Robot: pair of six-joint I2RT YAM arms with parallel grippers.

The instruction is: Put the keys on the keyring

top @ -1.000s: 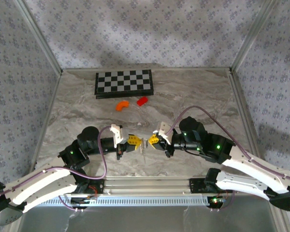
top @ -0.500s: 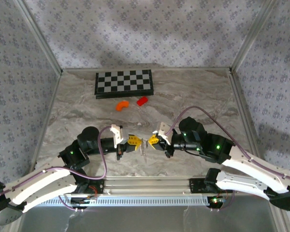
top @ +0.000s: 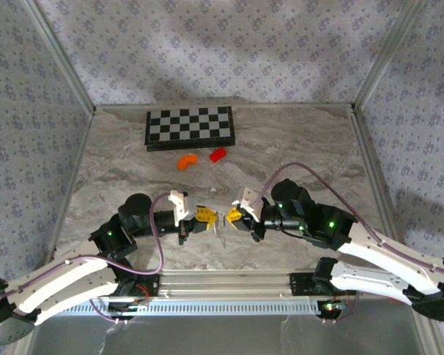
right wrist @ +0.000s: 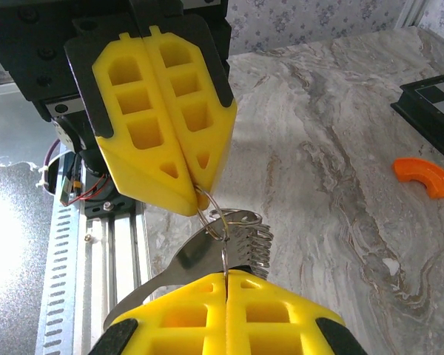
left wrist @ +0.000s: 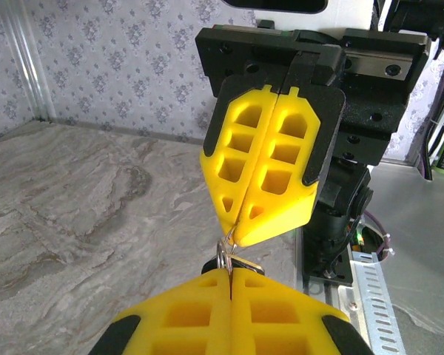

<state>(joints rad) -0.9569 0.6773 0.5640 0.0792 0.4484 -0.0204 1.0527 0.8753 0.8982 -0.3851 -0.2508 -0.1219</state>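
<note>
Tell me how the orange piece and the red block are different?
The orange piece is curved like a banana; the red block is straight. The orange piece lies left of the red block. Both are small and lie on the table near the checkerboard.

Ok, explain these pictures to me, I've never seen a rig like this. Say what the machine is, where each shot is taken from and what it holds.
This is a robot with two arms bolted at the near edge of a marbled table. The wide picture looks down from above and behind them. The two close-ups come from a camera on each wrist, each showing its own yellow tool at the bottom and the other arm's facing it. The left tool and the right tool meet tip to tip, both pinched shut on a thin silvery keyring between them. Further back lie a checkerboard, a curved orange piece and a red block.
</note>
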